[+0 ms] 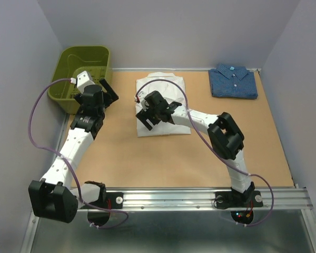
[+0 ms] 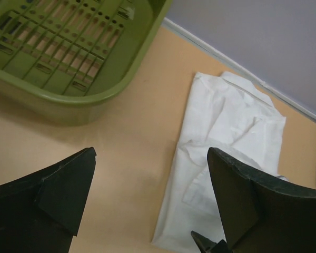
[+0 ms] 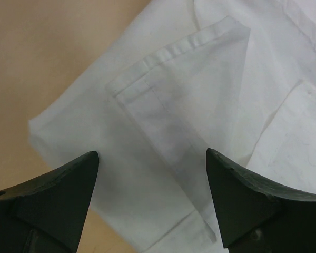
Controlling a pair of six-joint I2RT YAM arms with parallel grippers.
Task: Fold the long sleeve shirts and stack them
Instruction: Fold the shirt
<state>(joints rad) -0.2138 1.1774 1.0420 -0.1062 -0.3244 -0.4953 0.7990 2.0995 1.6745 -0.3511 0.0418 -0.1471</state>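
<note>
Folded white shirt [image 1: 168, 87] flat on table [image 1: 147, 163], middle toward the back, collar at the far end. Folded blue shirt [image 1: 233, 81] in far right corner, collar also on the far side, well apart from the white one, so not stacked. Slotted green basket [image 1: 84, 49] at far left corner.

Jaws of left gripper [image 1: 108, 90] spread wide, nothing between them. Position: between basket and white shirt, just beside the basket. Wrist view: bare table under the gap, shirt's long edge running past the right-hand finger, basket wall up top.

Jaws of right gripper [image 1: 150, 113] spread too, not pinching anything. Position: over the near-left part of the white shirt. Wrist view: folded-back sleeve end with stitched cuff between the fingers [image 3: 52, 200], another folded layer off to the right, bare table at left. Touching the cloth or just above it: can't tell.
</note>
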